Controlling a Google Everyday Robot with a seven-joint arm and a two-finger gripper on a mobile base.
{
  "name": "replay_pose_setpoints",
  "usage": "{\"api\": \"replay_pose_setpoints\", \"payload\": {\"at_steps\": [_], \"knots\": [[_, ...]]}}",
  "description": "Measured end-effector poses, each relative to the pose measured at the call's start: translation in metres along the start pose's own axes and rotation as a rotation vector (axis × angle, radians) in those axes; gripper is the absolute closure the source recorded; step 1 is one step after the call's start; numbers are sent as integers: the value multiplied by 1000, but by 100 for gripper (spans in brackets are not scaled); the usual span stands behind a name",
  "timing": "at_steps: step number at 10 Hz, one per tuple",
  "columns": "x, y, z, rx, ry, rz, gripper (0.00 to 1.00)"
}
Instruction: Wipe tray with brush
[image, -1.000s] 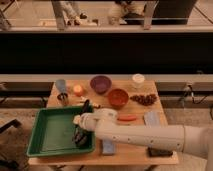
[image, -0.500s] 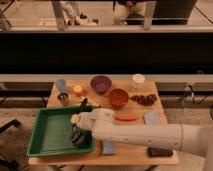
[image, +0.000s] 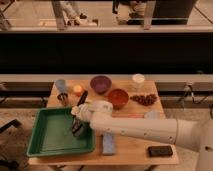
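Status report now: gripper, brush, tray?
Gripper shut on brush, over tray, right side. Blue block beside tray, not blocking.

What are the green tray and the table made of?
The tray looks like plastic: even green, smooth, with a moulded raised rim. The table looks like wood: a pale tan, matt top. The tool is over the tray, seemingly shut on the brush.

a light wooden table (image: 131, 146) is set on a pale floor (image: 20, 102). behind it a pale horizontal rail (image: 30, 78) is run across the full width, and above that a broad dark band (image: 105, 52) is seen. further back, a brightly lit tan floor (image: 40, 12) is crossed by metal posts (image: 59, 15). dark cables (image: 197, 92) are draped at the right.
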Motion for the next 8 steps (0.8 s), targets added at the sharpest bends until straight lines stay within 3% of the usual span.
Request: {"api": "replay_pose_setpoints", "payload": {"at_steps": [3, 8], "knots": [[16, 11, 11, -19, 16, 18, 98], [2, 0, 17, 1, 8, 23, 98]]}}
